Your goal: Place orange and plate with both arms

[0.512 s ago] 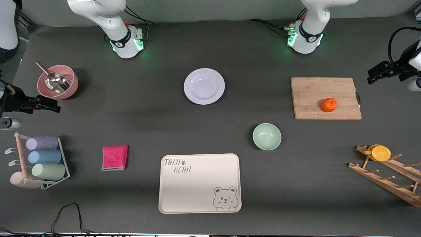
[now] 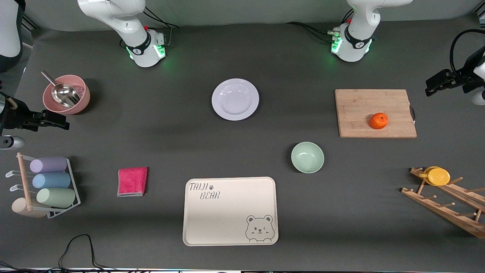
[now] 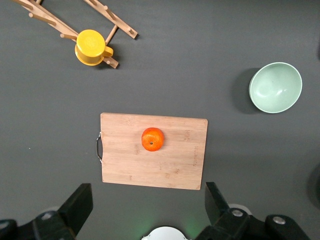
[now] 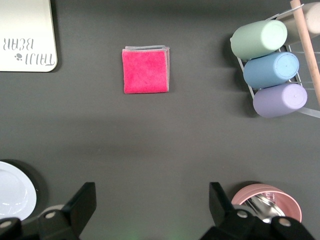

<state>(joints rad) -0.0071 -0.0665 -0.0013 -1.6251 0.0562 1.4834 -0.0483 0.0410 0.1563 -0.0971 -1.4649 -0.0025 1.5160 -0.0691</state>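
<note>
Bright orange against pale wood, the orange (image 2: 378, 120) sits on a cutting board (image 2: 356, 106) toward the left arm's end of the table, apart from every gripper. The white plate (image 2: 235, 99) lies flat on the dark table (image 2: 242, 151) near the middle, between the two arm bases and well apart from the board. A pale green bowl (image 2: 307, 157) stands nearer the front camera than the plate, and the cream bear tray (image 2: 230, 211) lies nearer still. A pink cloth (image 2: 132, 181) lies beside the tray toward the right arm's end, with a rack of pastel cups (image 2: 49, 181) past it and a pink bowl with a metal scoop (image 2: 66, 94) farther from the camera. A yellow cup (image 2: 438, 176) rests on a wooden rack (image 2: 451, 204) at the left arm's end.

The left gripper (image 3: 147, 210) hangs high over the table just off the cutting board, jaws wide and empty. The right gripper (image 4: 150, 210) hangs over bare table, probably between the plate and the pink bowl, jaws likewise wide with nothing between them.
</note>
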